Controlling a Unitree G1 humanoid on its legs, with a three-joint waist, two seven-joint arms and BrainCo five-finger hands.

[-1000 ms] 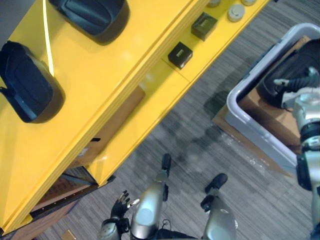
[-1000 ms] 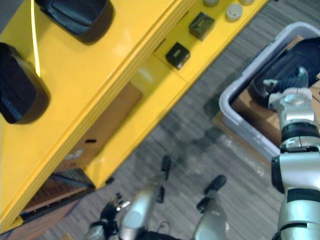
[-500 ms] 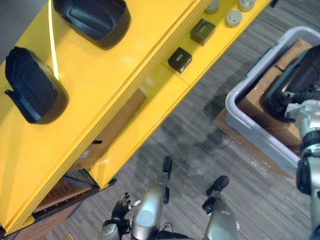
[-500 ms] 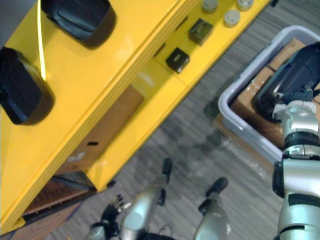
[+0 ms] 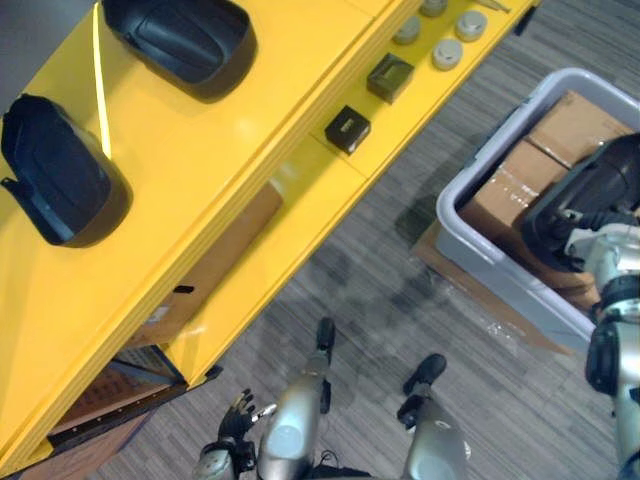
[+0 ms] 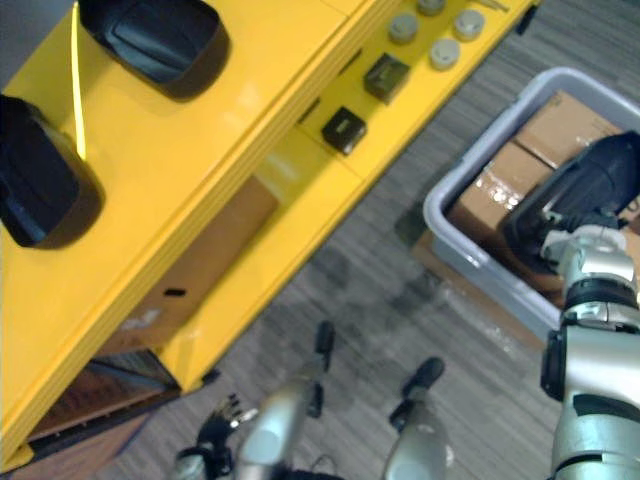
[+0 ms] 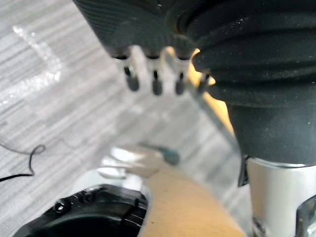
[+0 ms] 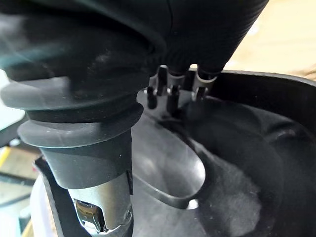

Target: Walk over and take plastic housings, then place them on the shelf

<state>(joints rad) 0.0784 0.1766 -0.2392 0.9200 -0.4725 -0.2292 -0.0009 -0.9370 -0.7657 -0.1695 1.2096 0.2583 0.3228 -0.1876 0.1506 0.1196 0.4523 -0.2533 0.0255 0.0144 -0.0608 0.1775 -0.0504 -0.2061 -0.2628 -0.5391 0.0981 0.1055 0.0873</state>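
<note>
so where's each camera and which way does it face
Left eye: on the head, looking down at yellow shelf, grey bin, floor; left hand low, right hand at the bin.
Right eye: same scene, slightly aside.
Left wrist: on the left arm, facing the floor past its open fingers.
Right wrist: on the right arm, past its hand into the black housing.
Shared: eye views and right wrist show that housing.

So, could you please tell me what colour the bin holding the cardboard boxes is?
The bin is light grey; it shows best in the left eye view.
</note>
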